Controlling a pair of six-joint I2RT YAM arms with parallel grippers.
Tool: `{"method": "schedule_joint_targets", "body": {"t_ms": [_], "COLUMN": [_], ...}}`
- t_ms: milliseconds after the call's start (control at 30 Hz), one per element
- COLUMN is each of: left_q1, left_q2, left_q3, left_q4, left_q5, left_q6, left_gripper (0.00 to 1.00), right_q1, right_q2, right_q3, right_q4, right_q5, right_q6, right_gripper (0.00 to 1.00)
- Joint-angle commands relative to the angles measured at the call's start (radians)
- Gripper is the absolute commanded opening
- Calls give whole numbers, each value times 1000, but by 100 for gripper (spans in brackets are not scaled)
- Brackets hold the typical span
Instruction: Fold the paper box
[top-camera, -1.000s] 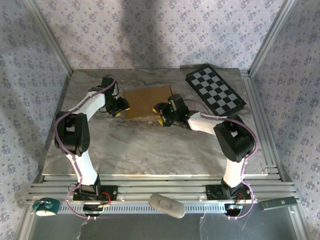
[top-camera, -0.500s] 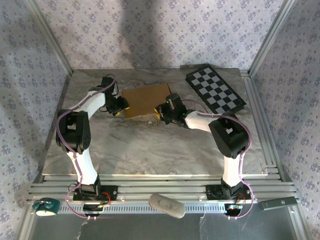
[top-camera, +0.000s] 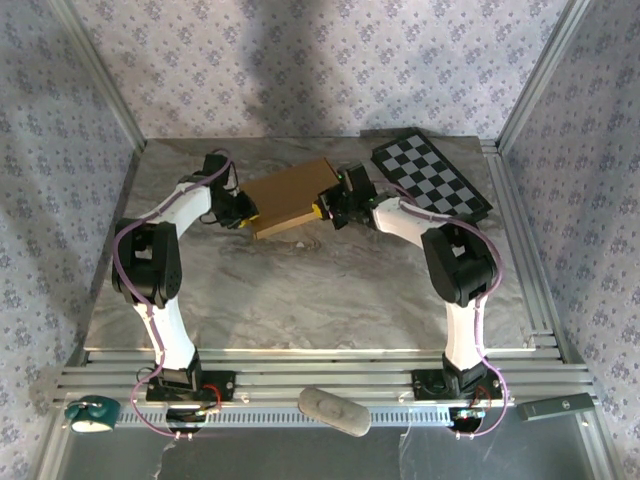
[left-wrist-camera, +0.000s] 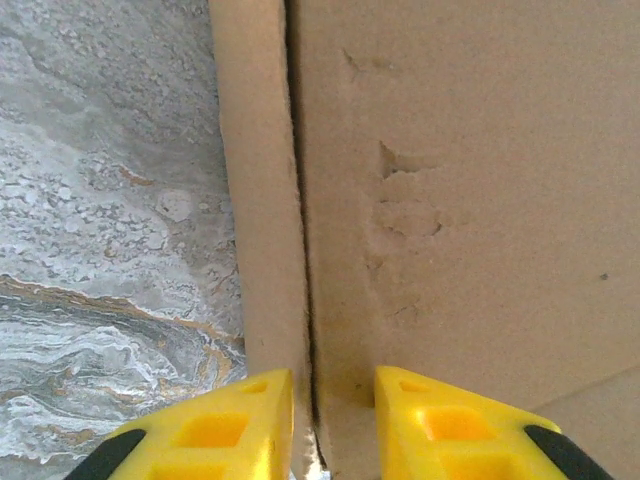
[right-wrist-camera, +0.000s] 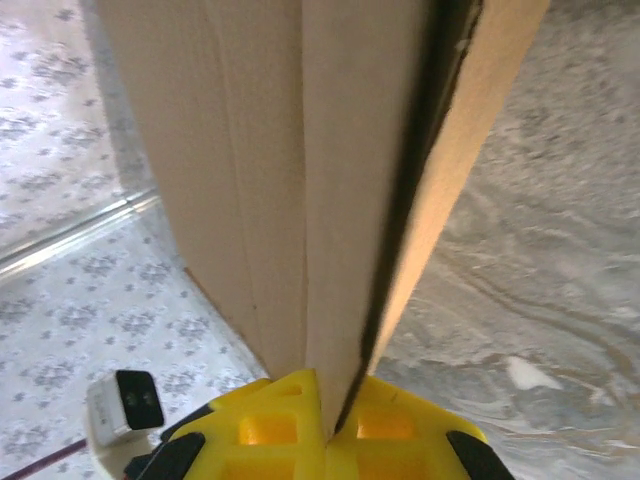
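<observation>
The paper box (top-camera: 290, 197) is a tan corrugated piece at the far middle of the table, tilted, with its right end lifted. My left gripper (top-camera: 248, 215) is at its near-left corner. In the left wrist view the yellow fingers (left-wrist-camera: 250, 420) sit close together, and a narrow cardboard strip and the seam of the wide panel (left-wrist-camera: 450, 200) run between them, so my left gripper (left-wrist-camera: 334, 420) is closing on that edge. My right gripper (top-camera: 328, 207) holds the right end. In the right wrist view it (right-wrist-camera: 338, 410) is pinched shut on the thin cardboard edge (right-wrist-camera: 280, 150).
A black-and-white checkerboard panel (top-camera: 430, 180) lies flat at the far right, just behind the right arm. Patterned walls and metal rails close in the marble table (top-camera: 300, 290). A grey object (top-camera: 333, 410) and other small items sit on the rail in front of the arm bases.
The right gripper has moved toward the back, closed on the box's right edge and lifted it, so the box now tilts. The left jaws have narrowed onto the near-left corner.
</observation>
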Motion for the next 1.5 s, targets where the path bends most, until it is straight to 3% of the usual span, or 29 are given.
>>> {"method": "schedule_joint_targets", "body": {"t_ms": [0,200,400,500,633,733,833,933,1233,1333,1467], "left_q1": [-8,-20,-31,-36,-39,-42,-45,-62,-200,-284,-354], "left_q2": [4,13,4,-1,2,-5,-56,-141,-361,-455,-521], "left_q3": [-38,-52,-73,-79,-77,-75,-72,-51,-130,-213,-309], "left_q4": [-4,-2,3,6,8,7,-10,-66,-169,-132,-114], "left_q5": [6,-1,-12,-15,-14,-23,-64,-170,-380,-456,-557], "left_q6": [-19,-29,-53,-73,-89,-90,-74,-30,162,213,240], "left_gripper": [25,21,19,18,17,17,29,40,47,47,48], "right_q1": [-6,-38,-55,-37,22,60,44,1,-185,-194,-197], "right_q2": [21,51,52,-7,-96,-127,-163,-187,-117,-98,-117], "right_q3": [20,66,154,163,67,-42,-126,-97,190,240,180], "right_q4": [-108,-180,-269,-322,-274,-176,-65,-107,-528,-588,-572], "right_q5": [-58,-69,-83,-32,10,10,23,57,166,182,176], "right_q6": [-90,-204,-395,-540,-659,-644,-584,-641,-1101,-1326,-1568], "right_gripper": [3,12,43,52,50,49,49,49,46,44,47]}}
